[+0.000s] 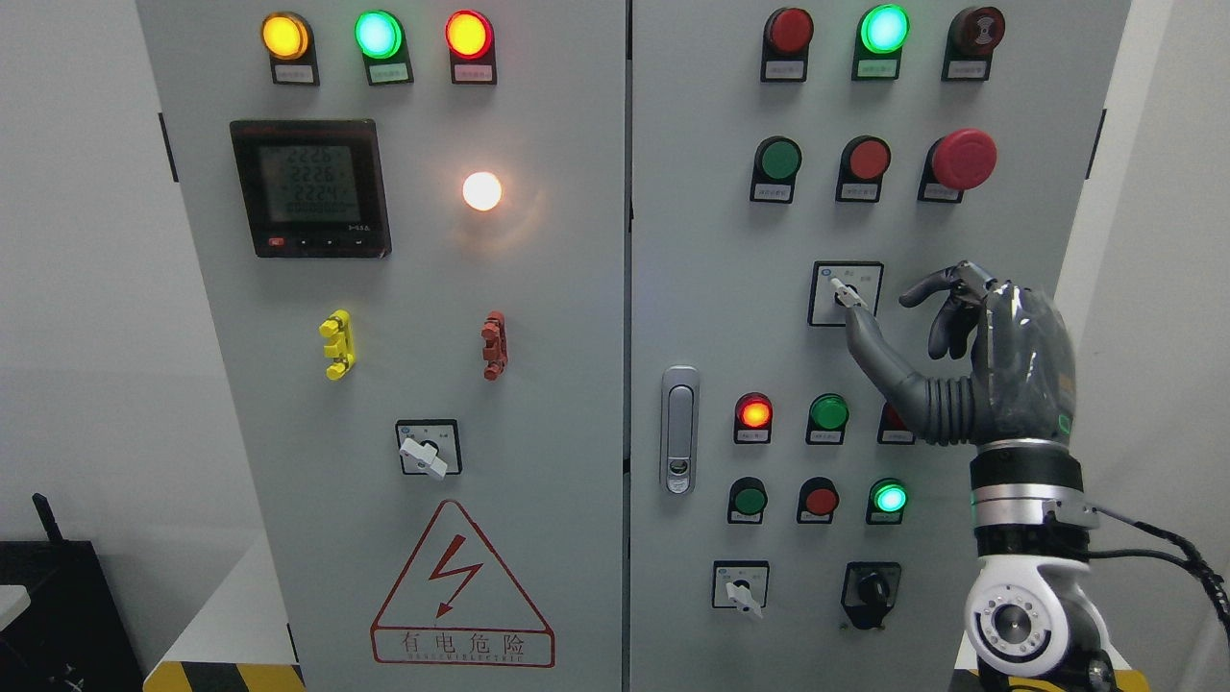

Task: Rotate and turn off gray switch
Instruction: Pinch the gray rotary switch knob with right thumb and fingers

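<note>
While its pale lever tilts up-left, the gray switch (847, 293) meets the right hand (971, 356), thumb touching, fingers loosely curled.

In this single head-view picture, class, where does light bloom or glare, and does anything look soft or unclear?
Head view: the round white lamp blooms, spilling a warm halo over the grey left cabinet door; the lit green lamp top right is washed pale; the dark robot hand by the grey rotary switch shows sheen; the small black label plates are too small to read.
</note>
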### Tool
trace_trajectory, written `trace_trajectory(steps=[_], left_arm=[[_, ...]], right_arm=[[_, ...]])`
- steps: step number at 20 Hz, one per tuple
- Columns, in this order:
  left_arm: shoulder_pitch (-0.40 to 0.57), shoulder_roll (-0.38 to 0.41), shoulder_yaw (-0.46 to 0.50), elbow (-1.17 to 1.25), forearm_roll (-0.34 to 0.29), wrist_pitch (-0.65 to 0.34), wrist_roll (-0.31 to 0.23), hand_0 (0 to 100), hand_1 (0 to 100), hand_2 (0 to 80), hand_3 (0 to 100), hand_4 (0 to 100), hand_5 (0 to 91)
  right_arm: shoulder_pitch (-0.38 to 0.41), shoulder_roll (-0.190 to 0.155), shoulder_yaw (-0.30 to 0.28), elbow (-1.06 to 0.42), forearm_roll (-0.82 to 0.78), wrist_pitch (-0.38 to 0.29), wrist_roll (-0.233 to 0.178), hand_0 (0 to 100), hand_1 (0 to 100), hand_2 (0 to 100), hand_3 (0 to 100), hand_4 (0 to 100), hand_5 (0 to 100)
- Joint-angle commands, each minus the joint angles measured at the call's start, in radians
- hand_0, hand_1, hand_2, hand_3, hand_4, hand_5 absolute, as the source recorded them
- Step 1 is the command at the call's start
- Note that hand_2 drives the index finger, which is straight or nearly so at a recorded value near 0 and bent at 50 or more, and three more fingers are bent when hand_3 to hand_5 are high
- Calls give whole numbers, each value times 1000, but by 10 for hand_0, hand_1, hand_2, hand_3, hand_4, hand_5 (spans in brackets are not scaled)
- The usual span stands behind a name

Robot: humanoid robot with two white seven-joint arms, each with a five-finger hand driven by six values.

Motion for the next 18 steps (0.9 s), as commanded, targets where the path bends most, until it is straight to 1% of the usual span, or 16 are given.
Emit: trace_trajectory(steps=[1, 9, 18], left_arm=[[-9, 1, 8, -25, 20, 0, 0, 120, 389, 0, 0, 0, 0], [-9, -1, 8, -25, 20, 0, 0, 120, 389, 0, 0, 0, 0], [-9, 1, 8, -25, 20, 0, 0, 120, 389, 0, 0, 0, 0]], right_arm=[[-10, 20, 21, 19, 0, 0, 0, 80, 434, 565, 956, 997, 1000], [-10, 22, 43, 18, 0, 0, 0, 79, 440, 580, 959, 996, 1000], [-13, 20, 43, 18, 3, 0, 0, 73, 462, 599, 961, 999, 1000]])
